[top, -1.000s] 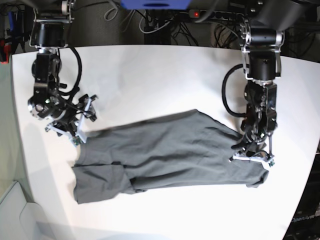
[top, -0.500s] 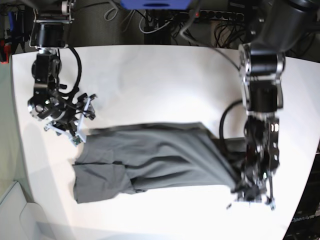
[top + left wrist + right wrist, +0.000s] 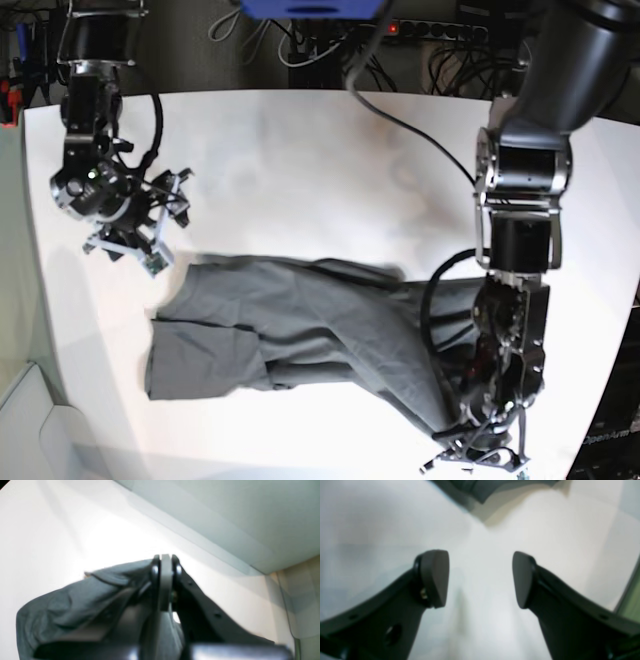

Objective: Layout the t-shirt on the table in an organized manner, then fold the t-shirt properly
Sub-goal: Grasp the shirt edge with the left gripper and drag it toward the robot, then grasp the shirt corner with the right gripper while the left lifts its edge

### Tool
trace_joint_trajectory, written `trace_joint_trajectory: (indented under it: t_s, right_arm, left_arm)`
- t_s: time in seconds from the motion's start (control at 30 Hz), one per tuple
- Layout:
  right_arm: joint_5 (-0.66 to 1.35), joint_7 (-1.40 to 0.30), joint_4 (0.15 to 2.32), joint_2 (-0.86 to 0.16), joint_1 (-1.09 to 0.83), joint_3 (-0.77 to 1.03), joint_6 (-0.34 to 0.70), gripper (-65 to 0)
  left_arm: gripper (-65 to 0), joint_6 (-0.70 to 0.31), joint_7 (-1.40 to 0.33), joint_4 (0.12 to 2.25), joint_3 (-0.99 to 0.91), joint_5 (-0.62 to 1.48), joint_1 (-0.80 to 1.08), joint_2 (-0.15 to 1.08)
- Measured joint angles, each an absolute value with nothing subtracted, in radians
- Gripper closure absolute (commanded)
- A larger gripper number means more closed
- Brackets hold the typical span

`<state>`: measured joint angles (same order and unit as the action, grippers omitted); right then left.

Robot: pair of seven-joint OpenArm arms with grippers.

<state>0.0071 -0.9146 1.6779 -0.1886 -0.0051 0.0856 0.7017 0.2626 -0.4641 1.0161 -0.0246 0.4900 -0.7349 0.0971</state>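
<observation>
The dark grey t-shirt [image 3: 300, 320] lies crumpled across the white table [image 3: 300, 170], stretched slantwise toward the front right. My left gripper [image 3: 478, 452] is shut on the shirt's right end near the table's front edge. In the left wrist view that gripper [image 3: 163, 562] has its jaws pressed together, with grey t-shirt [image 3: 75, 600] bunched between and beside them. My right gripper [image 3: 128, 250] hovers open just beyond the shirt's far left corner. In the right wrist view the gripper [image 3: 480, 577] holds nothing over bare table [image 3: 482, 542], and a strip of t-shirt [image 3: 490, 487] shows at the top.
Cables and a power strip [image 3: 420, 30] lie behind the table's back edge, by a blue object [image 3: 310, 8]. The table's left edge curves past a pale box [image 3: 20, 420] on the floor. The left arm's black links [image 3: 520, 200] stand over the table's right side.
My left arm has dragged the shirt's right end toward the front edge, pulling the cloth into a slant. The right gripper has drifted slightly back from the shirt's corner, still open.
</observation>
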Motion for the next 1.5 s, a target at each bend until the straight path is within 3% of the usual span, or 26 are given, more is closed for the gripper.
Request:
trace_joint_trajectory:
  t_s: [0.3, 0.73, 1.03, 1.5]
  right_arm:
    - [0.023, -0.898, 1.657, -0.178, -0.007, -0.166, 0.701, -40.2]
    - [0.022, -0.897, 1.449, -0.114, 0.118, -0.178, 0.701, -40.2]
    - [0.016, -0.892, 1.437, -0.115, 0.216, -0.176, 0.700, -40.2]
    - [0.011, -0.837, 1.344, -0.138, 0.283, -0.174, 0.701, -40.3]
  left_arm:
    - [-0.2, 0.263, -0.600, 1.265, -0.032, 0.486, -0.638, 0.113]
    - [-0.2, 0.302, -0.820, 1.769, -0.250, 0.519, -0.309, 0.134]
    - [-0.2, 0.310, -0.841, 1.909, -0.429, 0.760, -0.020, 0.128]
    - [-0.2, 0.305, -0.830, 1.963, -0.374, 0.858, 0.347, 0.098]
